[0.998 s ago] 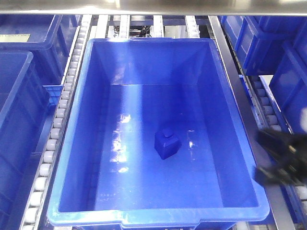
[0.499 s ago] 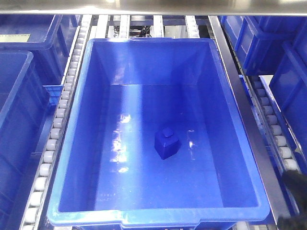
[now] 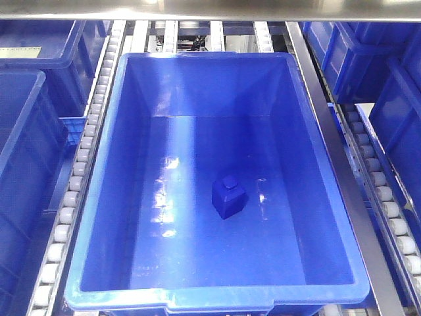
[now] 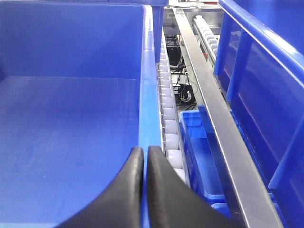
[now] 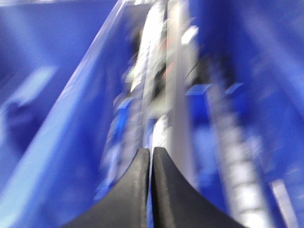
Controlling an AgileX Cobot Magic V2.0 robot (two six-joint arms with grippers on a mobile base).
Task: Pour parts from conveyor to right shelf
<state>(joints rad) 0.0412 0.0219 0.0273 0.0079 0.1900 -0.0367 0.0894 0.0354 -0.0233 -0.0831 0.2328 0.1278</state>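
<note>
A small dark blue plastic block with a square knob [image 3: 229, 196] is seen resting on the floor of a large bright blue rectangular plastic bin [image 3: 99, 217], which is carried on the steel-framed roller shelf [image 3: 77, 168]. The left gripper [image 4: 145, 156] is clenched, fingers pressed together above the bin's rim, nothing held. The right gripper [image 5: 151, 156] is likewise closed empty; its view is blurred.

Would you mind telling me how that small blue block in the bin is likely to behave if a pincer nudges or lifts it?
The blue block looks like rigid moulded plastic, so probably stiff and light. Its flat faces suggest it would slide rather than roll on the glossy floor of the bin. The small knob on top gives little to grip, so it might slip.
</note>
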